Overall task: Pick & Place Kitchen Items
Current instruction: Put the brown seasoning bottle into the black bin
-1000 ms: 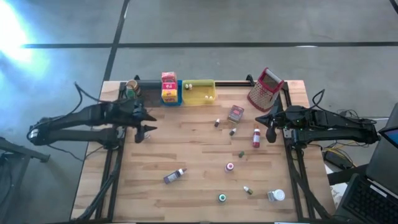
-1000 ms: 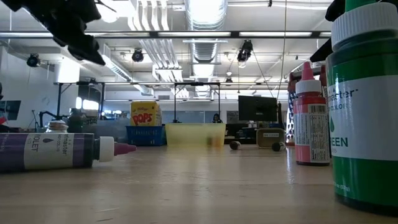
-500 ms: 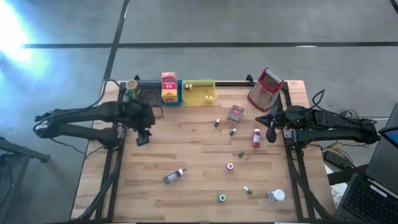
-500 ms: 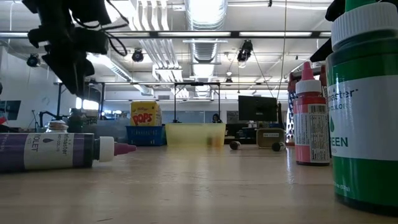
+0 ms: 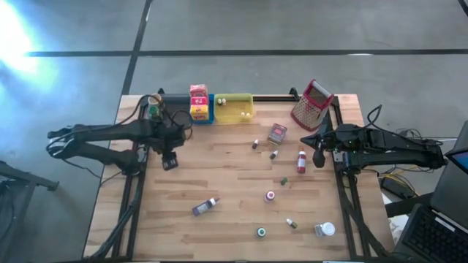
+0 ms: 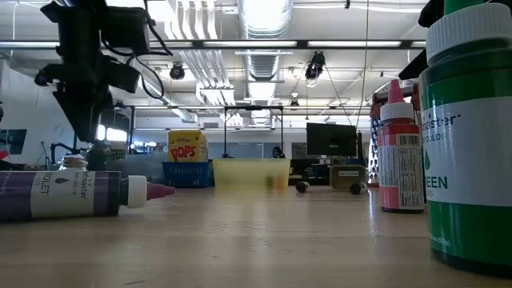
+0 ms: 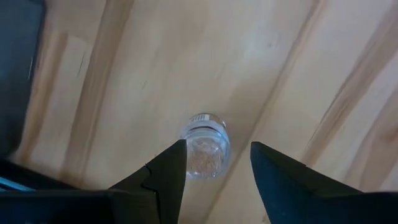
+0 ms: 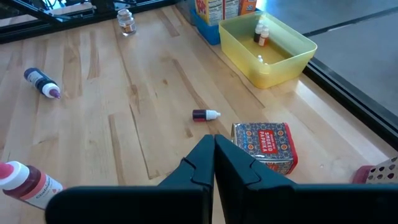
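Below — small clear jar [image 7: 203,147], pale granules — upright.

Ceiling strip lights [image 6: 260,16] glaring overhead; big green-labelled plastic bottle [image 6: 468,144] looming blurred close up; glare washing floor far from left claw [image 5: 170,162].

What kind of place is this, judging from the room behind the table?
Probably a lab or workshop in an industrial hall: bare ceiling ducts, a computer monitor behind the wooden table, and a concrete floor.
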